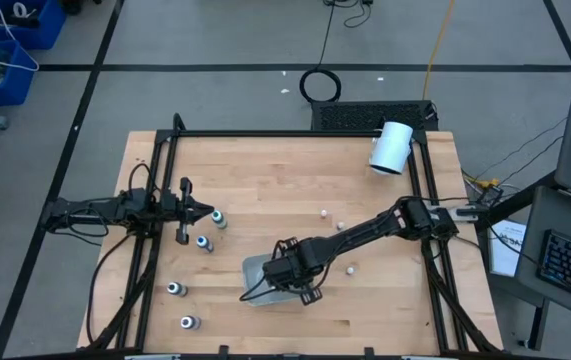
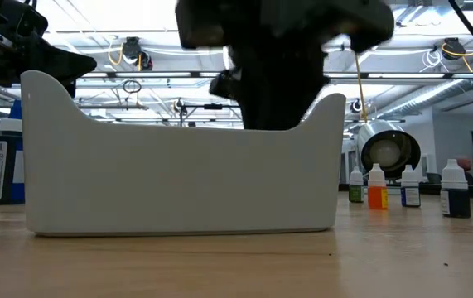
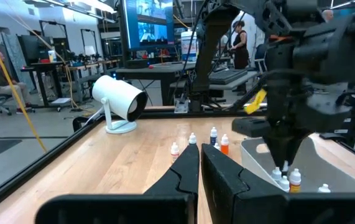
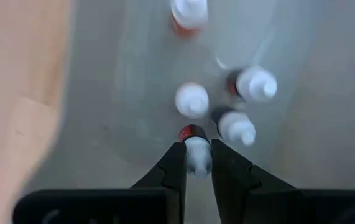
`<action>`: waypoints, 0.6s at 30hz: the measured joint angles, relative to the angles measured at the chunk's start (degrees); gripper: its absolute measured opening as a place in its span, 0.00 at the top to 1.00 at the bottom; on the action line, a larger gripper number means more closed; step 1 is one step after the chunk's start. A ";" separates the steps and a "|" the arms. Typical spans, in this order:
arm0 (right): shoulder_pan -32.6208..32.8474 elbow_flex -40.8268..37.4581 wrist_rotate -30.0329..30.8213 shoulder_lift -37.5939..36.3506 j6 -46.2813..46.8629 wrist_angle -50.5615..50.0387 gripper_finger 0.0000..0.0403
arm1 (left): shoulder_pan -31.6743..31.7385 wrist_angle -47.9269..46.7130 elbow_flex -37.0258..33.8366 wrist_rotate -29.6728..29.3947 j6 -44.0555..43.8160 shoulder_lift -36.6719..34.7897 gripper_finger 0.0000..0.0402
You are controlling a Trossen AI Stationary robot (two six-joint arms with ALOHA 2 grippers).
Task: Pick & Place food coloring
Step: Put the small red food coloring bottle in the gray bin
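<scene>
Nearest the low camera: light-grey plastic tray point(image 2: 178, 174), blocking most of the table point(image 1: 285, 190), with the right arm dropping into it from above. Right gripper point(image 4: 197, 163) down inside the tray, fingers pinched on a small red-banded food coloring bottle point(image 4: 196, 152) by its pale top. Four more small bottles point(image 4: 193, 99) standing in the tray just beyond the fingertips, seen from both wrists. Left gripper point(image 1: 208, 211) closed on nothing, hovering over the table's left side just beside a dark-bodied bottle point(image 1: 220, 219). Three more dark-bodied bottles point(image 1: 175, 289) spread along the left, plain only from above. White cylinder point(image 1: 392, 148) near the far right corner. Tiny whitish bottles point(image 1: 324, 213) loose mid-table.
</scene>
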 joint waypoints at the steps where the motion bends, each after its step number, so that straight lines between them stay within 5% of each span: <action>1: -0.08 -0.43 0.01 0.00 0.02 0.01 0.90 | 0.01 -0.01 -0.02 0.00 0.00 -0.01 0.94; 18: -0.25 -3.80 -0.87 -0.39 0.49 2.35 0.90 | 0.01 0.00 -0.02 0.00 0.00 -0.02 0.94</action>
